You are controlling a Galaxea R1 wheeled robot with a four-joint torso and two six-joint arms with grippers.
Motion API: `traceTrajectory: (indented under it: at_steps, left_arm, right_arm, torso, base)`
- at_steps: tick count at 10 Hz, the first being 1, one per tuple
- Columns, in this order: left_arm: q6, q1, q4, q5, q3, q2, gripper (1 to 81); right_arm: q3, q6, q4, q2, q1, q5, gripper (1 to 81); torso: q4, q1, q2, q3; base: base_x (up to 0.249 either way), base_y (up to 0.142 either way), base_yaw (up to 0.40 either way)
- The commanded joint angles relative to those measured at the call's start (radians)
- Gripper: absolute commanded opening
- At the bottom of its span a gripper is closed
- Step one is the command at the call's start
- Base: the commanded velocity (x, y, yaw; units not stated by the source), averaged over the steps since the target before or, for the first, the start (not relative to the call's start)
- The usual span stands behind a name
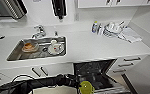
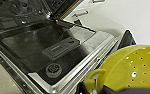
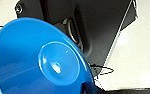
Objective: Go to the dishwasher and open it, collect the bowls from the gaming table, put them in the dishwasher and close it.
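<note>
left end effector (image 1: 79, 86) clamped on a yellow-green bowl (image 1: 86, 87) just above the open dishwasher (image 1: 96, 72) for loading; right end effector's grip on the blue bowl (image 3: 41, 60) cannot be told

Open dishwasher, one yellow-green bowl and one blue bowl.

The dishwasher (image 1: 96, 72) sits built in under the white countertop, its door (image 2: 66, 55) dropped open and showing a dark inner panel with a rectangular detergent compartment and a round cap, framed by a steel rim. The cavity behind is dark. A yellow-green bowl (image 1: 86, 87) with small holes hangs over the open door, tilted, its outer side towards the left wrist camera (image 2: 131, 67). A glossy bright blue bowl (image 3: 38, 62) shows its inside and round bottom, close to the right wrist camera.
</note>
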Motion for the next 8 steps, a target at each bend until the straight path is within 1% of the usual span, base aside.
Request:
traceTrajectory:
  at_steps: [1, 3, 5, 8]
  left_arm:
    - [-0.002, -0.192, -0.006, 0.064, -0.021, 0.074, 1.0]
    - [-0.002, -0.216, -0.006, 0.079, -0.057, 0.125, 1.0]
    - [-0.002, -0.225, -0.004, 0.081, -0.090, 0.175, 1.0]
    - [-0.002, -0.258, -0.004, 0.088, -0.093, 0.214, 1.0]
  right_arm:
    - [0.006, 0.003, -0.010, -0.006, -0.005, -0.050, 1.0]
    - [0.006, 0.003, -0.010, -0.003, -0.002, -0.050, 1.0]
    - [0.004, 0.003, -0.010, -0.003, -0.002, -0.050, 1.0]
    - [0.000, 0.003, -0.010, 0.002, -0.001, -0.050, 1.0]
  torso:
    - [0.000, 0.000, 0.000, 0.000]
    - [0.000, 0.000, 0.000, 0.000]
    - [0.000, 0.000, 0.000, 0.000]
    - [0.000, 0.000, 0.000, 0.000]
  base:
    - [0.000, 0.000, 0.000]
    - [0.000, 0.000, 0.000]
    - [0.000, 0.000, 0.000]
    - [0.000, 0.000, 0.000]
